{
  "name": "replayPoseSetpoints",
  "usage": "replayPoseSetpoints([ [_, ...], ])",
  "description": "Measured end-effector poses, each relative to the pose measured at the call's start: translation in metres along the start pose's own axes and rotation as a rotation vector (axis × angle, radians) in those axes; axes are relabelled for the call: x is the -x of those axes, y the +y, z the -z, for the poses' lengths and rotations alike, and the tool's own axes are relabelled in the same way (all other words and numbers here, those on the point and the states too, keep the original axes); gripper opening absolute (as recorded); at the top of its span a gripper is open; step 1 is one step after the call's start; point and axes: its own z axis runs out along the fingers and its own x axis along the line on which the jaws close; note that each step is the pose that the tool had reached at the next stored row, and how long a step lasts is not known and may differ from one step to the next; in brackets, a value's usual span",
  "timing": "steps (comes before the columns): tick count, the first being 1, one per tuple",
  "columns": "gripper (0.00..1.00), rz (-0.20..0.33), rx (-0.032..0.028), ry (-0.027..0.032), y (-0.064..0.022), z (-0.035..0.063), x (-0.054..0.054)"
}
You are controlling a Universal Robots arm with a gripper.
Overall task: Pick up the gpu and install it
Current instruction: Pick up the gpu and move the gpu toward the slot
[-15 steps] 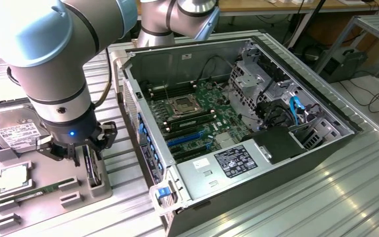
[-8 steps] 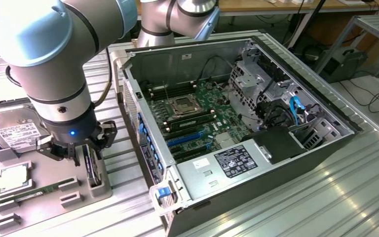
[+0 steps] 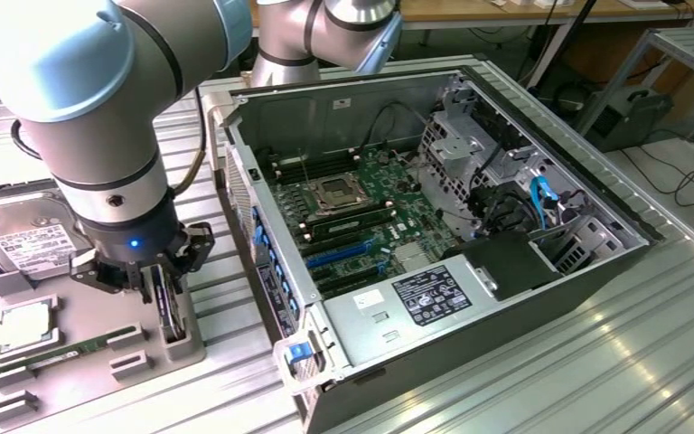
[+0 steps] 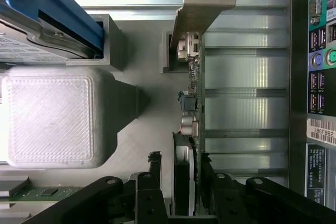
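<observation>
The gripper (image 3: 156,291) straddles the gpu (image 4: 190,103), which stands on edge in its grey holder (image 3: 196,348). Its jaws are slightly apart, apparently not yet clamped. Lifting the card and installing it in the computer case (image 3: 468,371) remain.

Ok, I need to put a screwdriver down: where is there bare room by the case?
The bare ribbed table on the exterior view's right of the computer case, out to the table edge, is free. The grey tray on the exterior view's left is crowded: hard drive, gpu and the gripper at it.
</observation>
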Motion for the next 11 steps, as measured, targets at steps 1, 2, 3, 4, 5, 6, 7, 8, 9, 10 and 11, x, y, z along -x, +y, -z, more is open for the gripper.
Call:
replayPoseSetpoints([
  [1, 0.4, 0.0, 0.0001, -0.0001, 0.0, -0.0001, 0.0001],
  [2, 0.4, 0.0, 0.0001, -0.0001, 0.0, -0.0001, 0.0001],
  [3, 0.4, 0.0, 0.0001, -0.0001, 0.0, -0.0002, 0.0002],
  [4, 0.4, 0.0, -0.0001, -0.0001, 0.0, -0.0003, 0.0004],
  [5, 0.38, 0.0, -0.0002, 0.0, 0.0, -0.0003, 0.0004],
  [6, 0.32, 0.0, -0.0002, 0.0, 0.0, -0.0004, 0.0004],
  [7, 0.32, 0.0, -0.0003, 0.0001, 0.0, -0.0004, 0.0004],
  [8, 0.27, 0.0, -0.0002, 0.0001, 0.0, -0.0005, 0.0004],
  [9, 0.27, 0.0, -0.0002, 0.0001, 0.0, -0.0005, 0.0004],
  [10, 0.27, 0.0, -0.0002, 0.0, 0.0, -0.0005, 0.0004],
  [11, 0.27, 0.0, -0.0002, 0.0, 0.0, -0.0005, 0.0004],
])
